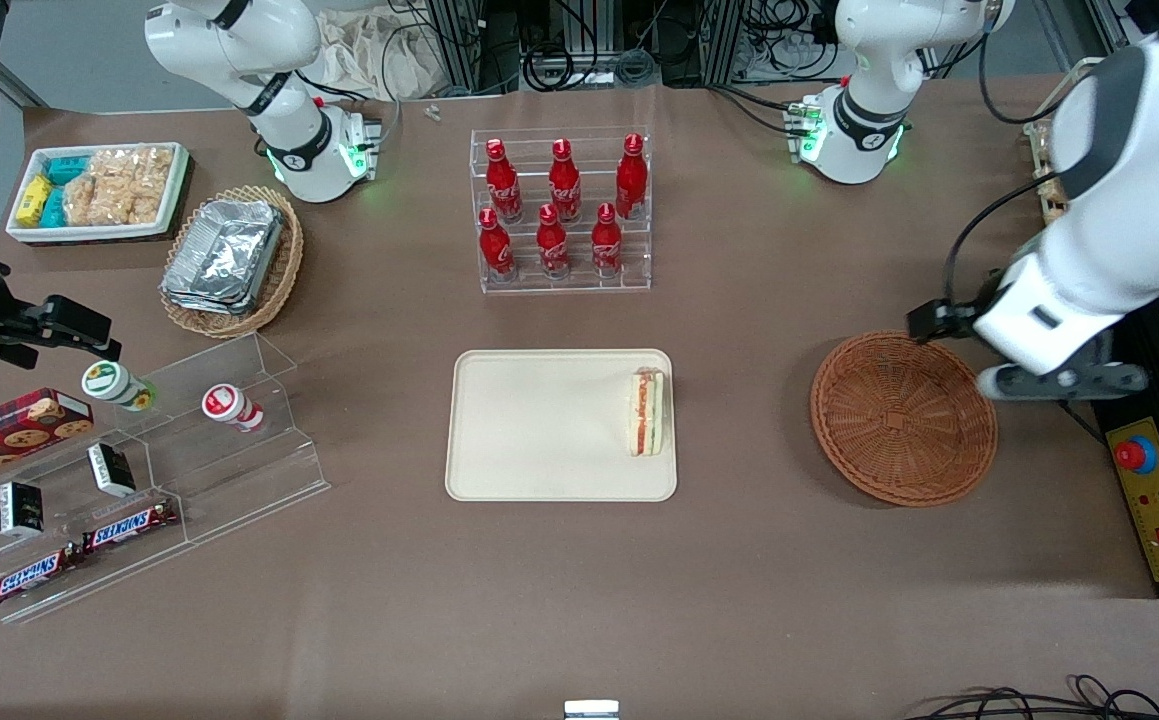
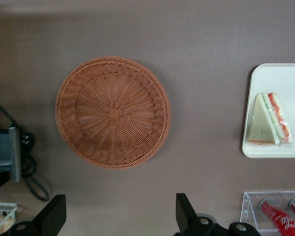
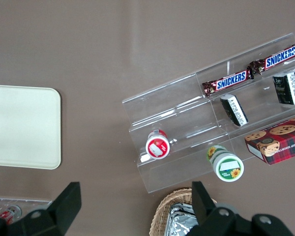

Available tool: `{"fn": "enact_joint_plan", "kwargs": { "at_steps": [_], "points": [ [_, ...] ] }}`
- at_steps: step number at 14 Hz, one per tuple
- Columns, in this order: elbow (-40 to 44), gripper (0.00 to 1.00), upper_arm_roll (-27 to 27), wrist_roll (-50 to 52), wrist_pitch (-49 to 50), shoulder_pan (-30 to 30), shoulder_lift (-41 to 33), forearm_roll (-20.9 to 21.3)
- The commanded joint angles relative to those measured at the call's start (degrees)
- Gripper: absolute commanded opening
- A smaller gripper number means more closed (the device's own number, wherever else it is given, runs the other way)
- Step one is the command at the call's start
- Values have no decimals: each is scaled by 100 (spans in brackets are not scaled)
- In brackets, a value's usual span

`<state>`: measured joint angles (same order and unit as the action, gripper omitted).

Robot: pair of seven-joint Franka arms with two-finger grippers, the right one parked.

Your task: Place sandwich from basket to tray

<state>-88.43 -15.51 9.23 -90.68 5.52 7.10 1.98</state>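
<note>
Lying on the cream tray (image 1: pixel 539 425), the sandwich (image 1: pixel 648 412) sits tight against the tray's short edge nearest the wicker basket (image 1: pixel 903 418), filling stripe facing up. That basket rests on the brown table (image 1: pixel 739 560) toward the working arm's end, with the left gripper (image 1: pixel 1064 380) up above its rim. Over to the wrist camera: the gripper (image 2: pixel 119 216) hangs high over the table, fingers (image 2: pixel 53 212) spread wide and gripping nothing. Below it the basket (image 2: pixel 113 112) holds nothing, and the sandwich (image 2: pixel 269 119) lies flat along one edge of the tray (image 2: pixel 265 150). Right wrist: a large bare part of the tray (image 3: pixel 24 125) shows.
</note>
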Motion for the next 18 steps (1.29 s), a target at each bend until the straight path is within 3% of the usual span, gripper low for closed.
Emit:
{"fn": "enact_joint_plan", "kwargs": {
  "at_steps": [1, 6, 15, 18],
  "points": [
    [-358, 100, 338, -175, 156, -209, -550, -128],
    [-895, 100, 998, -219, 147, -561, -1316, -128],
    [-552, 100, 1007, -158, 454, -613, -1203, -303],
    [-570, 100, 1260, -219, 428, -596, -1185, -671]
  ]
}}
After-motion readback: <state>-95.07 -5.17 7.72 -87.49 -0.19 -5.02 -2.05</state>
